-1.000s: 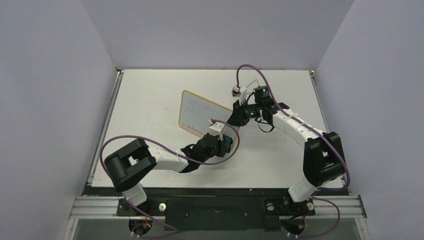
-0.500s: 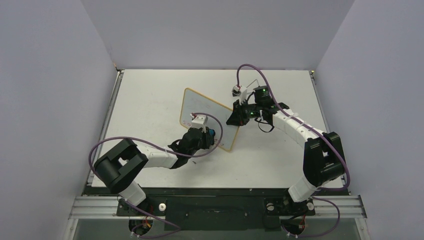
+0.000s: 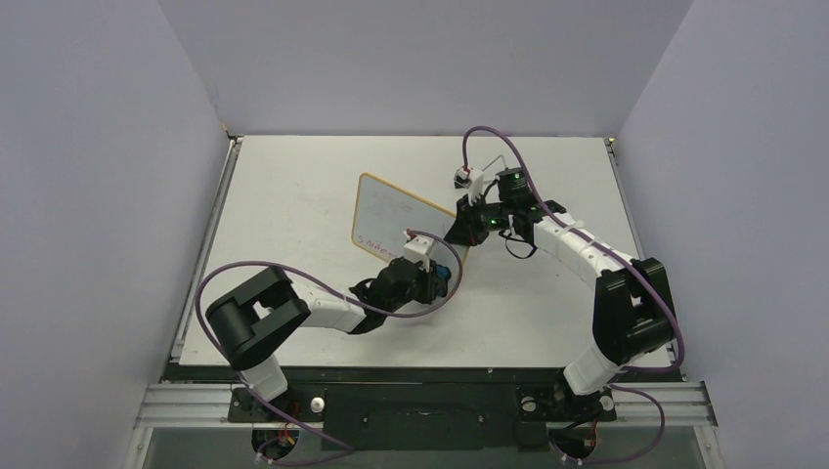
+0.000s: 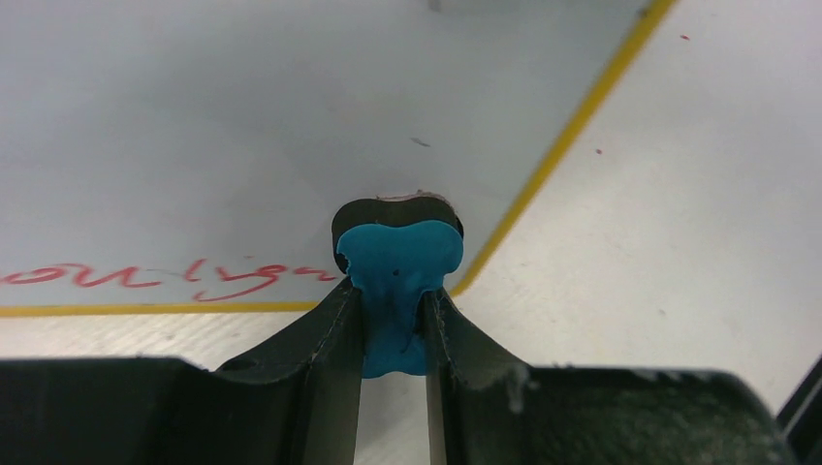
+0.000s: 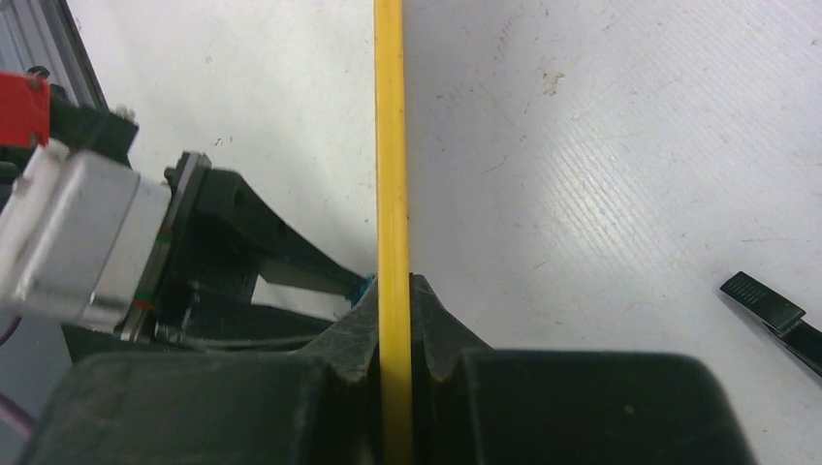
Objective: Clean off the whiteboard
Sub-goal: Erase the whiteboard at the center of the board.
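While the right gripper (image 5: 393,291) pinches the right frame edge of the whiteboard (image 3: 389,217) between closed fingers, the board sits near the middle of the table (image 3: 293,176). The left gripper (image 4: 393,302) clamps a blue eraser (image 4: 399,254) against the board's near right corner, just right of red writing (image 4: 145,276).

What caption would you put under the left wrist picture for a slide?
Left pincer holding a blue eraser at the whiteboard, beside red writing near its yellow frame.
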`<action>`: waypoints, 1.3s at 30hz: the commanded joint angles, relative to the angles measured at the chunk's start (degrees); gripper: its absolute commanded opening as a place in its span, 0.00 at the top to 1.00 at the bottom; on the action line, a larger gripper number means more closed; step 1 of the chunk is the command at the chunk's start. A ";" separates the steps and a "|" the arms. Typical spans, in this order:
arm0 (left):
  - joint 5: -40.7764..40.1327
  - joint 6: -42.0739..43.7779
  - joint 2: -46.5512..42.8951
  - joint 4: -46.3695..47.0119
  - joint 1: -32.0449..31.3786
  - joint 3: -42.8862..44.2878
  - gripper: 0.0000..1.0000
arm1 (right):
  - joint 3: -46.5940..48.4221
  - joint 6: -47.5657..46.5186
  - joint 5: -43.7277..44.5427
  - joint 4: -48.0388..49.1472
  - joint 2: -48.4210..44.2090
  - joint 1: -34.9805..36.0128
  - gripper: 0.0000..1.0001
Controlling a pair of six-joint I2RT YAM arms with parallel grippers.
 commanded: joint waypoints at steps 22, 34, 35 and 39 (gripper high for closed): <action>6.53 3.47 -32.79 -16.16 27.28 -10.78 1.00 | 9.79 -10.72 -0.32 -21.36 1.61 0.69 1.00; 9.00 5.80 -40.02 -24.85 27.96 -15.57 1.00 | 15.04 -18.44 2.54 -33.65 3.26 -1.43 1.00; 8.52 6.32 -39.37 -23.60 27.96 -15.56 1.00 | 15.27 -18.67 2.39 -34.05 3.78 -1.46 1.00; 7.45 8.23 -34.00 -18.97 27.89 -14.71 1.00 | 16.06 -19.32 1.32 -35.54 5.70 -1.73 1.00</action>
